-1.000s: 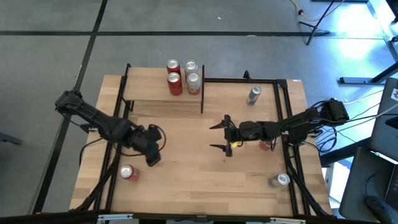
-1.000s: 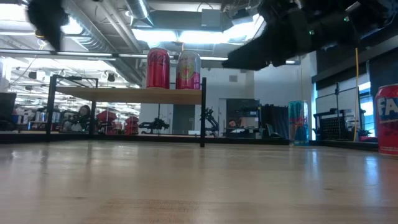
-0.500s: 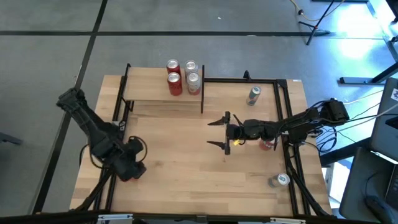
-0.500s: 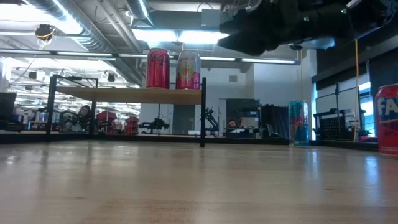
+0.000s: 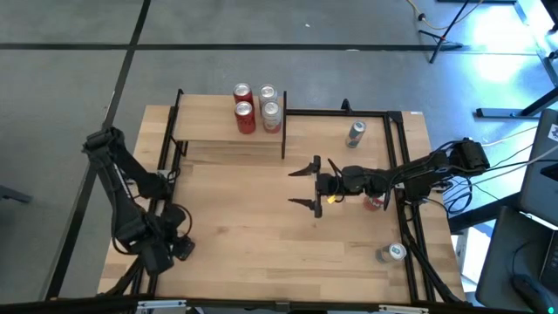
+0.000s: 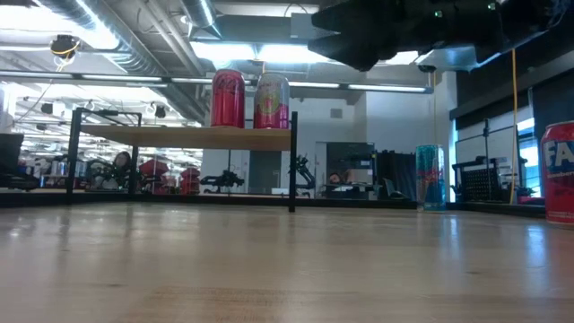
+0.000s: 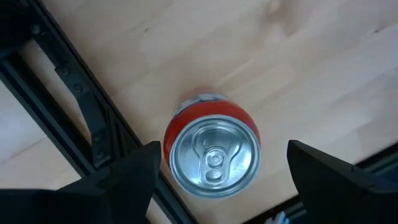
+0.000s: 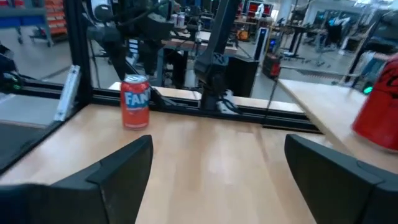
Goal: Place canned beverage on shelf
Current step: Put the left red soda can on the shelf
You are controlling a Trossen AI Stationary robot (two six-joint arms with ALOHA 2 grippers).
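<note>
Can [image 7: 212,151], red with a silver top, stands upright on the table [image 5: 261,227] by the near left corner, just beside the black frame rail [image 7: 74,106]. We see it straight down from the left wrist, centred between the two spread fingers; in the high view the left gripper [image 5: 166,249] hangs over that corner and hides it. Nothing is pinched yet.

We judge the step in hand to be the reach for the pick: our left gripper is lined up above the can but not around it. The next move calls for a straight descent so the fingers pass either side of the body, clear of the rail, then a close on the can.

The shelf [image 5: 205,129] sits at the far left of the table, well apart from this can, with four cans [image 5: 257,109] bunched at its right end; the bare left part looks the safer place to set down.

Our right gripper [image 5: 307,185] waits over mid-table, fingers wide apart and empty.
</note>
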